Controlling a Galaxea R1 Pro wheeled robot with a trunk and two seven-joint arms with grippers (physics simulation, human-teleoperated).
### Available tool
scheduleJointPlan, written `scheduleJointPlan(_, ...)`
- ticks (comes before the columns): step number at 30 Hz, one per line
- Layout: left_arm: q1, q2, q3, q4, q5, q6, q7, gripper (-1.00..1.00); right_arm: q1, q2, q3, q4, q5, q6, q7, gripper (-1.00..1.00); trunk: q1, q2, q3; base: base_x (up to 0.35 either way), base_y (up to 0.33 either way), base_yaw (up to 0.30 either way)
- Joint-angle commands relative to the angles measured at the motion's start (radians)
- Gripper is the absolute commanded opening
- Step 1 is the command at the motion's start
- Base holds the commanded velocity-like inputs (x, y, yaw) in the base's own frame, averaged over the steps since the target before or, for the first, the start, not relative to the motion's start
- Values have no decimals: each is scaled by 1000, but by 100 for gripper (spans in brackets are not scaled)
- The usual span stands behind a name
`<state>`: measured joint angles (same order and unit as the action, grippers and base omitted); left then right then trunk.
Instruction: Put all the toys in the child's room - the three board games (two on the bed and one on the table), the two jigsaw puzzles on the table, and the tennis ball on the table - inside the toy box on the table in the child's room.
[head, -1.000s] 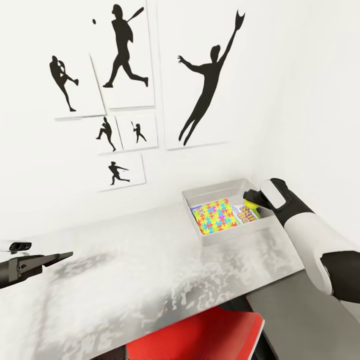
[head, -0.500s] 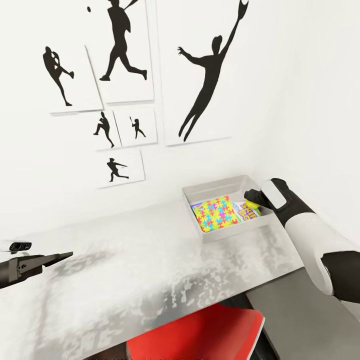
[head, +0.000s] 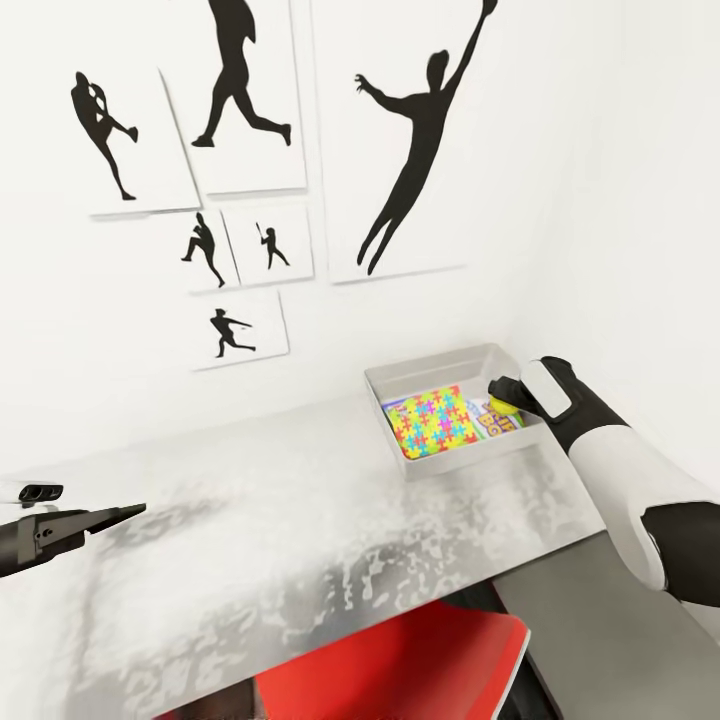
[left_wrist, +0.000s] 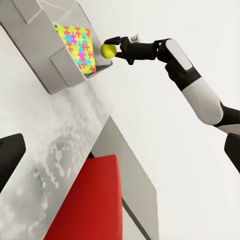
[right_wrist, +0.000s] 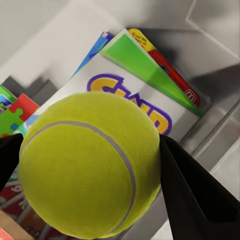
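Right gripper (left_wrist: 111, 46) is clamped on the tennis ball (left_wrist: 108, 50), one dark finger (right_wrist: 192, 192) on each side of it in the right wrist view. Ball hangs over the toy box (head: 437, 366), above the box's end farthest from the posters, not touching the contents. In the head view the ball (head: 501, 404) peeks out as a yellow-green sliver in front of the white right forearm (head: 620, 470), which reaches in over the box's near corner.

Inside the toy box: a jigsaw puzzle (head: 432, 420) lies flat on top at the poster-side half, mosaic of yellow, orange, green and pink. Beside it, under the ball, a white Skip-Bo game (right_wrist: 150, 107) with purple-and-yellow lettering, and a yellow-and-red game box (right_wrist: 152, 65) against the box wall. A blue edge shows under the white one; cannot tell what it belongs to.

Toy box sits on the pale grey table (head: 300, 520) at its wall-side corner, touching or nearly touching the white wall. Black silhouette sports posters (head: 420, 150) hang on the wall above the table.

Left gripper (head: 110, 515) hovers over the table's other end, well apart from the toy box; fingers are wide open with nothing between them. A red chair (head: 400, 670) is tucked under the table's front edge.
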<state>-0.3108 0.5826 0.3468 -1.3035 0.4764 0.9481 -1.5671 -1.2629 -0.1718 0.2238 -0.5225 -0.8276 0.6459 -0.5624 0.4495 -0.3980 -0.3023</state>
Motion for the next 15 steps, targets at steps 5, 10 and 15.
scheduleJointPlan(5, -1, 1, 0, 0, -1, 11, -4, 100, -1, -5, 9, -4, -13, 0, -10, -100, 1, -2, -10, 0, 0, 0)
scheduleJointPlan(10, -1, 0, 0, 0, -1, 11, -4, 100, -1, -6, 9, -7, -13, 0, -11, -100, 1, -2, -18, 0, 0, 0)
scheduleJointPlan(15, -1, 1, 0, 0, 0, 11, -4, 100, -1, -8, 9, -8, -13, 0, -11, -100, 1, -2, -27, 0, 0, 0)
